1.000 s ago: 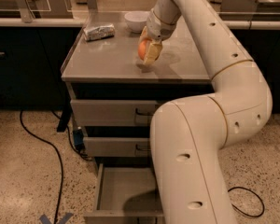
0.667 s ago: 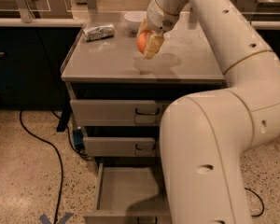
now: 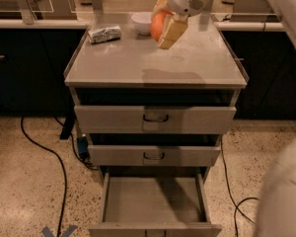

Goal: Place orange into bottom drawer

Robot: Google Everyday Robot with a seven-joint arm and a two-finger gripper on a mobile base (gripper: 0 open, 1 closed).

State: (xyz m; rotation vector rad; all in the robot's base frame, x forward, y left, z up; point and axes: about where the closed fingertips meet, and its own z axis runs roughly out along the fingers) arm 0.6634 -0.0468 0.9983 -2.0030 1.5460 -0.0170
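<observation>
Cabinet (image 3: pixel 153 65) sits dead centre, grey top with three drawers in its front. Your arm (image 3: pixel 286 196) fills the right edge and reaches in over the top from the upper right.

The bottom drawer (image 3: pixel 153 201) is pulled well out, with its plain grey floor showing. The two upper drawers (image 3: pixel 155 120) sit much further in.

The gripper (image 3: pixel 161 28) hangs above the back half of the cabinet top, right of the white bowl (image 3: pixel 140 21). Its fingers (image 3: pixel 171 31) are clamped on the orange (image 3: pixel 156 26), one in front and one behind. The fruit is off the surface, and a shadow lies on the top below it.

What the next move turns on: the drawer opening lies well below the gripper and towards the camera, with the cabinet top and both upper drawer fronts between. My read is you can't go straight down. Come forward past the front edge first, then descend. Watch the top drawer's front on the way.

The orange is round with no long axis, so wrist angle won't matter for the drop. It looks slightly reddish, and the near finger hides about half of it.

A foil packet (image 3: pixel 104 33) lies at the back left, well apart and out of your path.
</observation>
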